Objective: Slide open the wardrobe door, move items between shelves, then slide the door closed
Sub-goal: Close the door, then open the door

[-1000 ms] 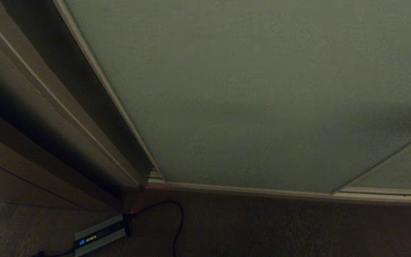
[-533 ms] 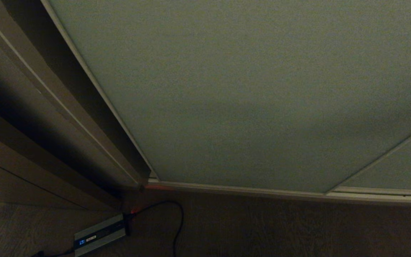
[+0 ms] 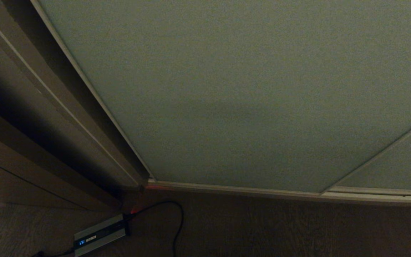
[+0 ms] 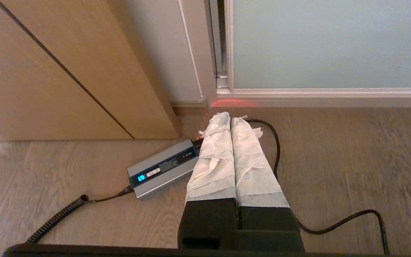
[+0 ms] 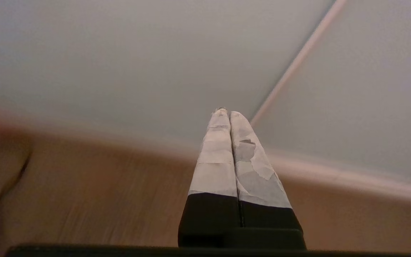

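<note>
Head view shows the sliding wardrobe door [image 3: 244, 92] shut across its track. My right end effector [image 5: 226, 113] is pressed closed, empty, near the panel; my left end effector [image 4: 230, 119] hangs closed over the floor [image 4: 334, 160]. Either opening or finished, I cannot tell.

The shut sliding wardrobe door [image 5: 137, 53] blocked the way ahead of the right end effector [image 5: 226, 112]; open floor [image 5: 102, 200] lay beneath it.

The sliding wardrobe door [image 3: 227, 89] slid a little further left toward the brown door casing [image 3: 30, 107], and the dark gap between them became narrower.
</note>
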Tool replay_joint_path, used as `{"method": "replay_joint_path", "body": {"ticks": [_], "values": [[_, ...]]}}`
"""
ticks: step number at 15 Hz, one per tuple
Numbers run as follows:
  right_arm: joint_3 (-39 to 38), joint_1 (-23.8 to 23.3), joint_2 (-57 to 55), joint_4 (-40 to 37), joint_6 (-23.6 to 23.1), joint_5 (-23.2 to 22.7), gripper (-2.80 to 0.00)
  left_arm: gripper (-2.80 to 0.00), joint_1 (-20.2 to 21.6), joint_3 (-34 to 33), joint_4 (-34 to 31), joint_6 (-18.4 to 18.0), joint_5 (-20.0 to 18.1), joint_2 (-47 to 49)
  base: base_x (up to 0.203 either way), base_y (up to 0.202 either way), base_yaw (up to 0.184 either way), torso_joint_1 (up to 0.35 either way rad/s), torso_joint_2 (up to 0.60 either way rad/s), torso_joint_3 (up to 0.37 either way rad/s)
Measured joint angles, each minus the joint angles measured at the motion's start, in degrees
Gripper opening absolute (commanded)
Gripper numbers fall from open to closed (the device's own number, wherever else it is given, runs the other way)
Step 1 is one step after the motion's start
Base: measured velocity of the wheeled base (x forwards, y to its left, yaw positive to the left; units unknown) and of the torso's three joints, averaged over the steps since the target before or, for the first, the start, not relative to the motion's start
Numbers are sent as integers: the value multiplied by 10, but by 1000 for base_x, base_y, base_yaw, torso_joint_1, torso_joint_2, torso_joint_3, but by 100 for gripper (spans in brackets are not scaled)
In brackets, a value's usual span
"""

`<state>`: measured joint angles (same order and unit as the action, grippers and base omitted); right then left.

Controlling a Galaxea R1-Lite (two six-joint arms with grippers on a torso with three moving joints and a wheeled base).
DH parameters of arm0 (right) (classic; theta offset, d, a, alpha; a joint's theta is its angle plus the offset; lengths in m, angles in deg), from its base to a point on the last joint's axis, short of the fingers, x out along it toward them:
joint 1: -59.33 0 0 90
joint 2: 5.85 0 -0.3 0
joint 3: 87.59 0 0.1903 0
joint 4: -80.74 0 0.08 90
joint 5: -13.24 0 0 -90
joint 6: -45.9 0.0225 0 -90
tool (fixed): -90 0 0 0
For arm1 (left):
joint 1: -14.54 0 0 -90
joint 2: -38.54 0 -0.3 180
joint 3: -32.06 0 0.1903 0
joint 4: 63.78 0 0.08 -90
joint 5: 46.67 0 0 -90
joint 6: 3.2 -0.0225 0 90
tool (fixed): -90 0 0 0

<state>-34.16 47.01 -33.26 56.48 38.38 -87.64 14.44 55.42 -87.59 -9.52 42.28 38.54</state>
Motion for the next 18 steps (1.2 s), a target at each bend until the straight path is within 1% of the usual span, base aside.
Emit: {"method": "replay_joint_path", "body": {"ticks": [1, 3, 5, 8, 10, 12, 14, 15, 18], "values": [[-54, 18, 38, -18, -1, 4, -280, -280, 0, 0, 0, 0, 0, 0, 0, 0, 0, 0, 0, 0], [-142, 38, 80, -12, 15, 10, -280, -280, 0, 0, 0, 0, 0, 0, 0, 0, 0, 0, 0, 0], [-200, 48, 101, -5, 37, 15, -280, -280, 0, 0, 0, 0, 0, 0, 0, 0, 0, 0, 0, 0], [-220, 84, 128, -24, 36, 26, -280, -280, 0, 0, 0, 0, 0, 0, 0, 0, 0, 0, 0, 0], [-231, 99, 181, -50, 29, 33, -280, -280, 0, 0, 0, 0, 0, 0, 0, 0, 0, 0, 0, 0], [-260, 109, 233, -30, 30, 57, -280, -280, 0, 0, 0, 0, 0, 0, 0, 0, 0, 0, 0, 0], [-289, 114, 257, 3, 35, 94, -280, -280, 0, 0, 0, 0, 0, 0, 0, 0, 0, 0, 0, 0], [-295, 116, 264, 7, 33, 104, -280, -280, 0, 0, 0, 0, 0, 0, 0, 0, 0, 0, 0, 0], [-300, 117, 273, 8, 45, 106, -280, -280, 0, 0, 0, 0, 0, 0, 0, 0, 0, 0, 0, 0]]}}
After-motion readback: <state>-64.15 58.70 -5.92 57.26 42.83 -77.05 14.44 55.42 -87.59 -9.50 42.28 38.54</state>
